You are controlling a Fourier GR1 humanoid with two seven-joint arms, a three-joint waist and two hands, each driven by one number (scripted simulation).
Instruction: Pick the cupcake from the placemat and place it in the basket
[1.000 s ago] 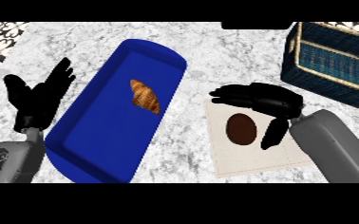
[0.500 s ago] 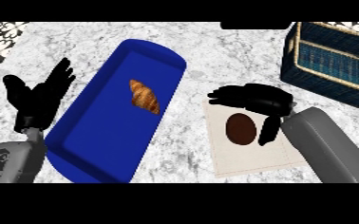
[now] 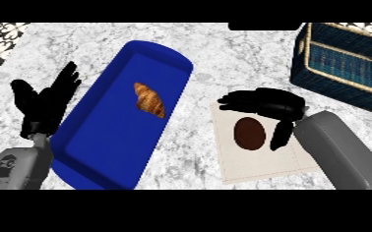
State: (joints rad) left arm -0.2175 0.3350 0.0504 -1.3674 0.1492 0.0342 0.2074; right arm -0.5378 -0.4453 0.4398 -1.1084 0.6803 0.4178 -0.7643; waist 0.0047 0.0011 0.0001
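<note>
We look down on the marble counter [image 3: 218, 44], and the biggest thing on it is the long blue tray [image 3: 94, 142], lying on a slant from upper right to lower left, with a croissant [image 3: 149, 99] on its floor. At the far right corner stands the basket [image 3: 338, 61], dark with woven tan edging, cut off by the view's edge. Between tray and basket, nearer to us, lies the pale placemat [image 3: 251, 164], and on it sits the cupcake [image 3: 248, 132], seen from above as a dark brown oval whose long axis runs roughly up and down the view.

Our right hand [image 3: 270, 104] is plainly the nearer one. It arches over the far edge of the placemat, fingers curved across above the cupcake and the thumb hanging down just beside its right flank. The cupcake lies just toward us from the fingers and left of the thumb, inside the crook of the hand but, as far as we can tell, not yet clasped; the hand looks half-curled and holds nothing. We judge that closing thumb and fingers across the cupcake's shorter width is what comes next, then a carry up and to the right toward the basket.

Our left hand [image 3: 45, 101] rests spread, fingers up, left of the tray.
</note>
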